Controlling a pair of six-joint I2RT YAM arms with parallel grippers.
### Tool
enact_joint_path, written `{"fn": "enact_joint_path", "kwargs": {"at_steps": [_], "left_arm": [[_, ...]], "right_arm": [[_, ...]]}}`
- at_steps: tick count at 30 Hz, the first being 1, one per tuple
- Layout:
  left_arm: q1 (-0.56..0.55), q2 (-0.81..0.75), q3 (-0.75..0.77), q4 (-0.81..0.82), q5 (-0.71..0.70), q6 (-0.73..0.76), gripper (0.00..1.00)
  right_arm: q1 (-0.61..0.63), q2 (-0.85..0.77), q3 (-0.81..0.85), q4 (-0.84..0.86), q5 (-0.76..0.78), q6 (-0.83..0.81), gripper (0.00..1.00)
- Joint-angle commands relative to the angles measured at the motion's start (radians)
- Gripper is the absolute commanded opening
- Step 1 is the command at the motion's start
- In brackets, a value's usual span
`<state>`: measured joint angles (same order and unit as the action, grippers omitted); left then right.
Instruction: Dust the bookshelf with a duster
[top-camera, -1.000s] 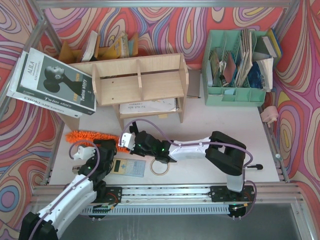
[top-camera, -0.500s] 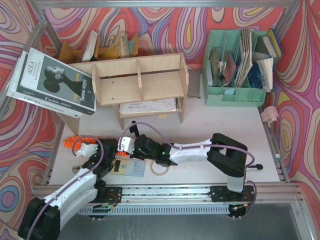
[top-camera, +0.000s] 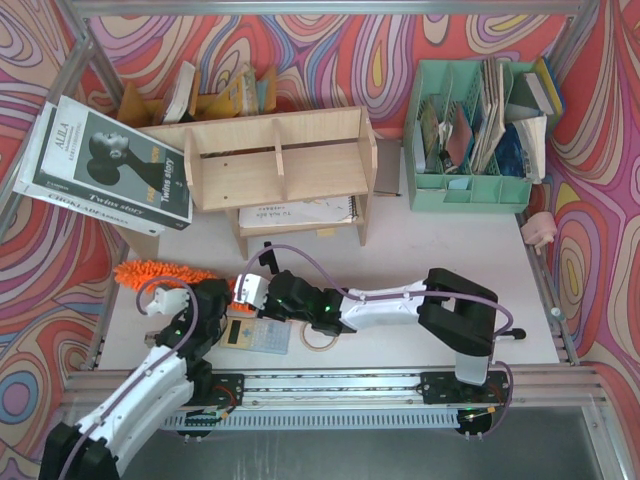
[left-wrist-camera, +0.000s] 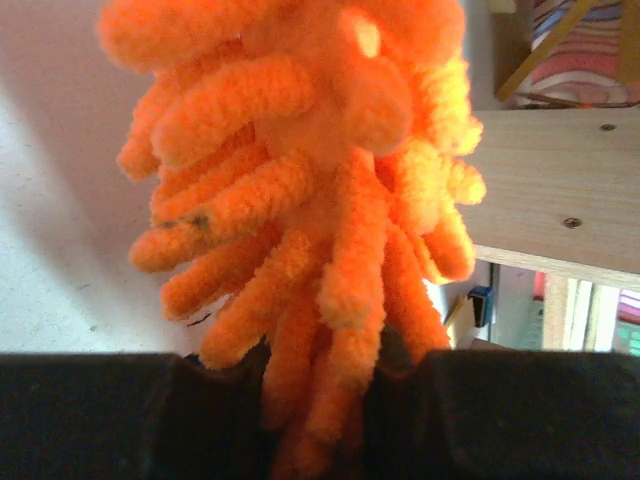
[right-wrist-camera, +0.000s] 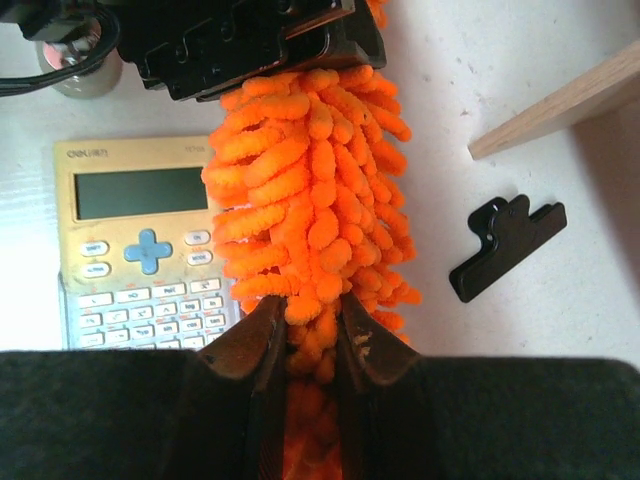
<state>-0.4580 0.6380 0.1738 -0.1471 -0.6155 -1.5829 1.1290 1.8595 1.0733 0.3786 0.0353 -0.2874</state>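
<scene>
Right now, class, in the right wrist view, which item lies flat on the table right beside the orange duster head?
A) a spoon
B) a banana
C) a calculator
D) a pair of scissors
C: the calculator lies face up, screen and keys showing, right alongside the fluffy duster.

left end effector (left-wrist-camera: 320, 405) clamped | right end effector (right-wrist-camera: 308, 325) clamped | arms low, tips close together

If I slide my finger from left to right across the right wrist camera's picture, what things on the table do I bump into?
Calculator → fluffy orange duster → black clip.
</scene>
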Motion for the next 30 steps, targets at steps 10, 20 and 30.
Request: {"fn": "enact_joint_path", "kwargs": {"at_steps": [10, 20, 30], "left_arm": [[0.004, -0.236, 0.071, -0.357, -0.111, -0.036, 0.0], [0.003, -0.306, 0.115, -0.422, -0.154, -0.01, 0.0], [0.002, -0.379, 0.17, -0.503, -0.175, 0.004, 0.0]], "right_arm": [[0.003, -0.195, -0.056, -0.03, -0.031, -0.055, 0.6], [0.0, -0.373, -0.148, -0.228, -0.035, -0.052, 0.65], [-0.003, -0.368, -0.201, -0.243, -0.083, -0.015, 0.65]]}}
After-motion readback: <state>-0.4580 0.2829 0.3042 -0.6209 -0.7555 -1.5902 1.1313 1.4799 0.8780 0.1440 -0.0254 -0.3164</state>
